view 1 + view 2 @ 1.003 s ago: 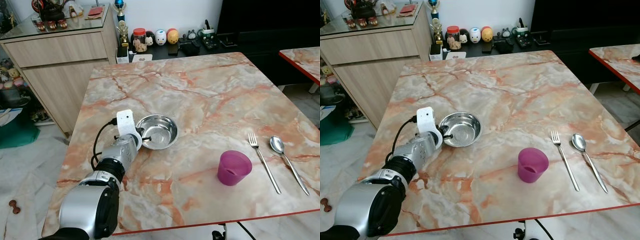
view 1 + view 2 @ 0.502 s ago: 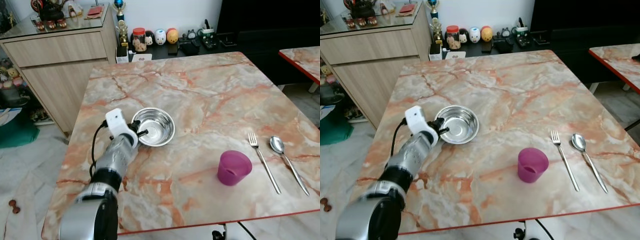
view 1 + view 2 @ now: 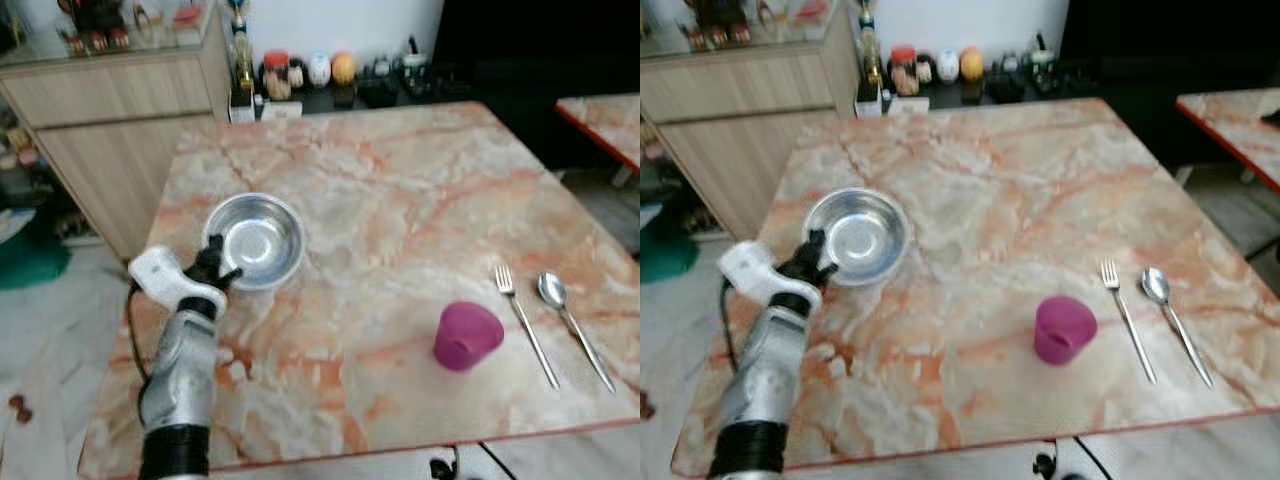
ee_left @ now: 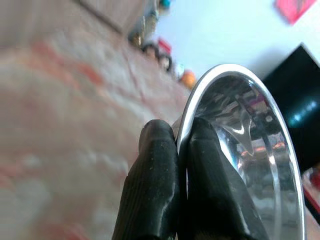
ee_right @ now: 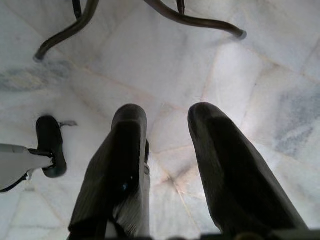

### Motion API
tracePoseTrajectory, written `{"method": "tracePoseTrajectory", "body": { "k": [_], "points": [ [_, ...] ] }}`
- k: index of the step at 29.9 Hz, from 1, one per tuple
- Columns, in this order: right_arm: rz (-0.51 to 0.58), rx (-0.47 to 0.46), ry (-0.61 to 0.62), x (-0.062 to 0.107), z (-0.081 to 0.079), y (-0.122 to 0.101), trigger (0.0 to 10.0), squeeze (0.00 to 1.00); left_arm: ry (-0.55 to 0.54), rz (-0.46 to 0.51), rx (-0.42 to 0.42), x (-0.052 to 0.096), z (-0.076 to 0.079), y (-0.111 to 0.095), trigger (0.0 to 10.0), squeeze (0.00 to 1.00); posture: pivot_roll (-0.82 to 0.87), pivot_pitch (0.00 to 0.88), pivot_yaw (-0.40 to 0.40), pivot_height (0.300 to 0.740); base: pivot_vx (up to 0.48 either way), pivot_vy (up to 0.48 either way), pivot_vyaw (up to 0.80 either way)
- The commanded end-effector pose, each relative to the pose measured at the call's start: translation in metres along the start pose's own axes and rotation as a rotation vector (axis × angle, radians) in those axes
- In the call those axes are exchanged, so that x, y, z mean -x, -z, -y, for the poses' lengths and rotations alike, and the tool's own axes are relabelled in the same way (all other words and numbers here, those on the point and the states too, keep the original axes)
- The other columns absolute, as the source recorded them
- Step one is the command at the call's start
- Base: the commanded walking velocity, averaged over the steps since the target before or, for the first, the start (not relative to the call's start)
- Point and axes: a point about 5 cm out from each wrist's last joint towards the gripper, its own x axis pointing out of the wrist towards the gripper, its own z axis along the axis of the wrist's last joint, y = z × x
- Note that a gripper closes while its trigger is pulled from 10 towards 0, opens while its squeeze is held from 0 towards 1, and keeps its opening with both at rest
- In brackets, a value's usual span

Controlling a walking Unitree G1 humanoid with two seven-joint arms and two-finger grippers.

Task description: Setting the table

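Note:
A steel bowl [image 3: 255,240] is held up above the left part of the marble table [image 3: 400,220]. My left gripper [image 3: 215,270] is shut on the bowl's near left rim; in the left wrist view its fingers [image 4: 155,195] pinch the rim of the bowl [image 4: 250,150]. A purple cup [image 3: 467,335] stands near the front right. A fork [image 3: 525,325] and a spoon [image 3: 572,325] lie side by side to the right of the cup. My right gripper [image 5: 167,150] hangs open over the tiled floor.
A wooden sideboard [image 3: 110,110] stands beyond the table's far left corner. Jars and small figurines [image 3: 300,72] line a low dark shelf behind the table. A second red-edged table [image 3: 600,115] is at the far right. Black furniture legs [image 5: 150,15] cross the floor below.
My left gripper has lifted the bowl and carried it to the left over the table, toward its left edge. The head views are now blurred and slightly shifted.

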Motion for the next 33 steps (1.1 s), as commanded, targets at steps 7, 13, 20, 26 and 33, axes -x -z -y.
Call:
{"method": "tracePoseTrajectory", "body": {
  "k": [7, 13, 20, 26, 33],
  "points": [
    [0.015, 0.002, 0.012, 0.0, 0.001, -0.002, 10.0, 0.0, 0.056, 0.057, -0.132, 0.019, 0.001, -0.022, 10.0, 0.0, 0.01, 0.0, -0.009, 0.74, 0.0, 0.0, 0.0],
    [0.018, 0.0, 0.019, 0.0, 0.003, -0.002, 10.0, 0.0, 0.026, 0.052, -0.162, 0.039, -0.008, -0.024, 10.0, 0.0, 0.02, 0.0, -0.016, 0.74, 0.0, 0.0, 0.0],
    [0.015, 0.013, 0.013, 0.001, 0.005, -0.002, 10.0, 0.0, -0.001, 0.09, -0.151, 0.044, -0.006, -0.03, 10.0, 0.0, 0.03, 0.0, -0.032, 0.74, 0.0, 0.0, 0.0],
    [0.018, 0.011, 0.011, 0.001, 0.005, -0.002, 10.0, 0.0, 0.007, 0.079, -0.164, 0.036, -0.003, -0.027, 10.0, 0.0, 0.01, 0.0, -0.027, 0.74, 0.0, 0.0, 0.0],
    [0.02, 0.004, 0.014, 0.001, 0.004, -0.001, 10.0, 0.0, 0.017, 0.076, -0.153, 0.035, 0.003, -0.026, 10.0, 0.0, 0.01, 0.0, -0.025, 0.74, 0.0, -0.243, 0.0]
  ]
}}
